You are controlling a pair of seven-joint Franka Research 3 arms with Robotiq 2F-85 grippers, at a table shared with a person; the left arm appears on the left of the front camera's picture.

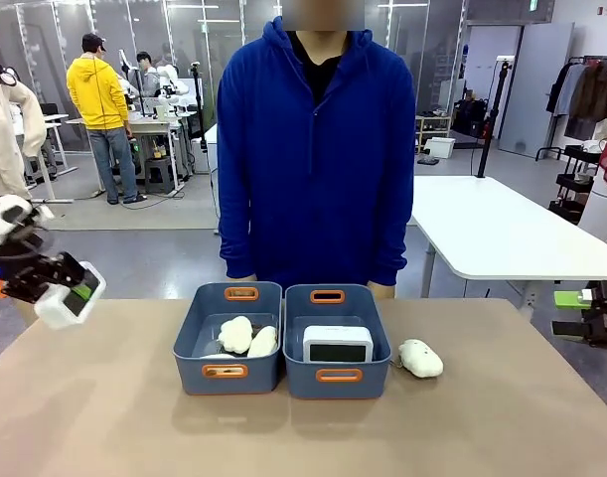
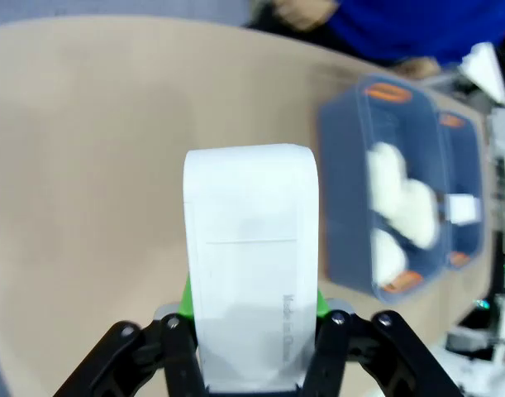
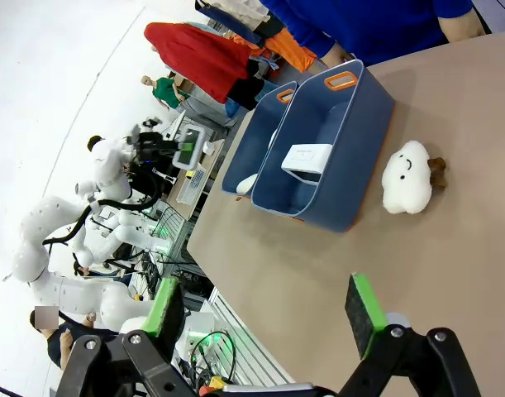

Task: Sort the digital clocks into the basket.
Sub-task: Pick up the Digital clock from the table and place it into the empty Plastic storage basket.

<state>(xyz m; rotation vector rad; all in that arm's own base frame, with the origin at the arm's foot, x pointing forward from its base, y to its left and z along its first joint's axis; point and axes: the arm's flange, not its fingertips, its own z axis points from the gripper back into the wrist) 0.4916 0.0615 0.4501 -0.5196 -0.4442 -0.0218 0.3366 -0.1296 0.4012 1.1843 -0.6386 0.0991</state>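
- Finding one: the first digital clock (image 1: 338,344) lies inside the right basket (image 1: 308,384), with its dark screen turned toward the near side. You may count this half of the job as done.
- Finding two: the second digital clock (image 2: 250,248) is not yet in any basket. Your left gripper (image 2: 252,308) is clamped on it, a green pad pressed to each side. It holds the clock in the air at the far-left edge of the table (image 1: 104,417), well apart from both baskets.
- The left basket (image 1: 192,348) sits just beside the right one and holds cream plush toys (image 1: 245,336). You can see no clock in it.
- One cloud plush (image 1: 420,359) lies on the table just right of the right basket. It is no part of your task.
- Your right gripper (image 3: 264,313) has its fingers apart with nothing between them, and it is well apart from the baskets.
- The person (image 1: 313,149) stands at the far side behind the baskets and holds nothing that you can see.
- Judgement: the task looks about half complete. What is left is to carry the held clock rightward, past the left basket, and let it go in the right basket beside the first clock. Take care not to drop it among the plush toys.
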